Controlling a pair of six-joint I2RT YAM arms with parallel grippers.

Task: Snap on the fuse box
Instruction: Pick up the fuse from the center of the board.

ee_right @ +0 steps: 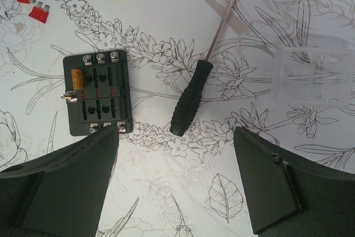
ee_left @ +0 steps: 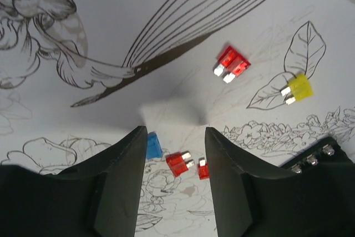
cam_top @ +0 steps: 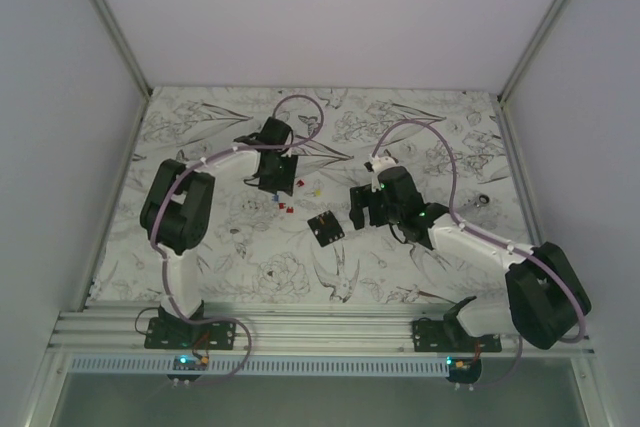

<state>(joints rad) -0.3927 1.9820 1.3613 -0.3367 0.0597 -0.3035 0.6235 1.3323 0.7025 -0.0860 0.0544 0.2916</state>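
Note:
The fuse box [cam_top: 325, 227] is a small black block lying flat on the flower-print table between the two arms. In the right wrist view the fuse box [ee_right: 97, 94] shows its slots, one amber fuse and screw terminals, and lies just beyond my left fingertip. My right gripper [ee_right: 176, 131] is open above the table with nothing between its fingers; from above, the right gripper [cam_top: 368, 209] sits just right of the box. My left gripper [ee_left: 175, 131] is open over loose fuses and holds nothing. A corner of the fuse box [ee_left: 319, 156] shows at the right of that view.
A black-handled screwdriver [ee_right: 191, 101] lies right of the box, and a clear plastic cover [ee_right: 315, 76] lies further right. Between the left fingers lie two red fuses [ee_left: 178, 164] and a blue fuse [ee_left: 152, 145]. Beyond them lie another red fuse [ee_left: 231, 64] and a yellow fuse [ee_left: 299, 88].

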